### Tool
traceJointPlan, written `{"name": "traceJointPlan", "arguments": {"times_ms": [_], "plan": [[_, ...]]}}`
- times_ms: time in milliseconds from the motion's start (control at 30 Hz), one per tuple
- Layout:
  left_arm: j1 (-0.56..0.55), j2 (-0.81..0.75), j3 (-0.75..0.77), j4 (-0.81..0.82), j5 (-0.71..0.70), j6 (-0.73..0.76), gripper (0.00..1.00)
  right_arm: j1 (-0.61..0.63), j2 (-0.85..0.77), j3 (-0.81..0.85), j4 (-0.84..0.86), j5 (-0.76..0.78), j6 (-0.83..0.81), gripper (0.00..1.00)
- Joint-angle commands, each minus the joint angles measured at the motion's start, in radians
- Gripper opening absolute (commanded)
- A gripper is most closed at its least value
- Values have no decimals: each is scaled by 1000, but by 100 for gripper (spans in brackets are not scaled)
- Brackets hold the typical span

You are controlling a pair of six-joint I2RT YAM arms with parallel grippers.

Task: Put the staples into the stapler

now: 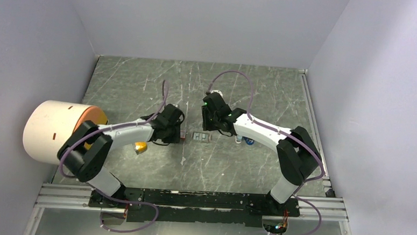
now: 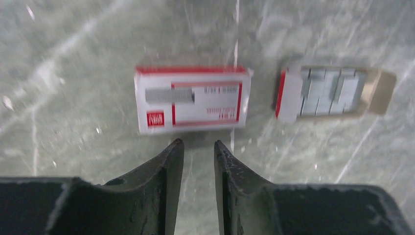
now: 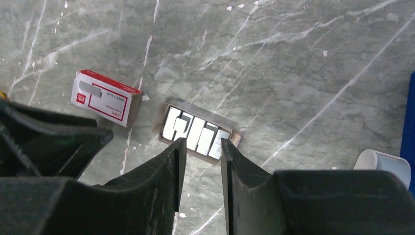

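The staples are grey metallic strips lying in an open brown cardboard tray on the table; they also show in the left wrist view and the top view. The red-and-white box lies just left of the tray. My left gripper hovers at the box's near side, jaws a little apart and empty. My right gripper hovers over the tray's near edge, jaws a little apart and empty. Only a bright blue bit of the stapler shows under my right arm, and a blue edge in the right wrist view.
A big cream cylinder with an orange face stands at the left. An orange-yellow block lies under my left arm. A small white round piece sits beside the stapler. Walls close in the table on three sides.
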Motion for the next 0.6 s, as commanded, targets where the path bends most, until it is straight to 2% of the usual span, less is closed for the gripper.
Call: {"name": "traceJointPlan", "arguments": {"times_ms": [0,367,567], "plan": [[-6,91,122,-60,-136,48,35,-17,8,-15,31,-17,4,36],[-5,309,343,-63,-213,94,40,-63,14,-13,27,-28,6,36],[1,402,449,-59,-240,116,37,-77,70,11,14,-68,18,34]]}}
